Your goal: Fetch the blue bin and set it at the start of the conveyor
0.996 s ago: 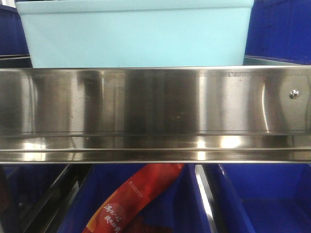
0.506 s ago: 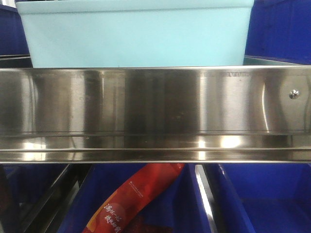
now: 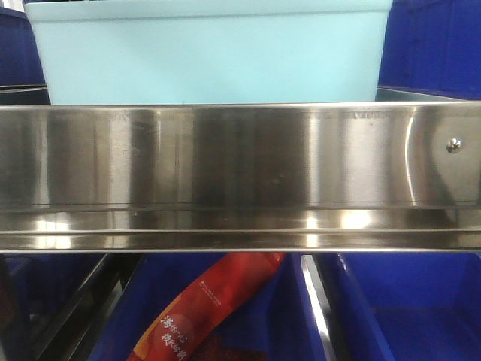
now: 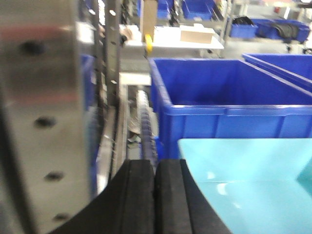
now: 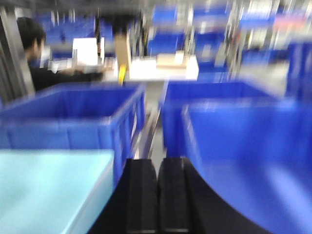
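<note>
Front view: the blue bin (image 3: 210, 56) stands upright on the upper shelf, directly behind the stainless shelf rail (image 3: 240, 165). The rail hides the bin's base. The thick rim is at the top edge of the frame and the walls taper slightly downward. Dark blue crates (image 3: 432, 45) flank it on both sides. A small screw (image 3: 454, 146) sits near the rail's right end. Below the rail, a lower crate (image 3: 270, 316) holds a red packet (image 3: 207, 308) with white print, lying on a slant.

Left wrist view: the left tool (image 4: 155, 168) has its two black fingers pressed together with nothing between them. It is at the bin's near left corner, and the bin's pale interior fills the lower right of the frame. I cannot tell whether the tool touches the rim. A rear crate (image 4: 229, 112), dark blue, stands just behind the bin. A perforated steel upright (image 4: 44, 122) rises at the left, out of focus.

Right wrist view: heavy blur. The right tool (image 5: 157, 165) also has its fingers together, gripping nothing. The bin's pale surface shows at the lower left, just beside the tool, and contact cannot be judged. A near crate (image 5: 243, 156) fills the right side, and a far crate (image 5: 68, 117) stands beyond the bin. A person (image 5: 29, 48) with dark hair is at the upper left, well back.
</note>
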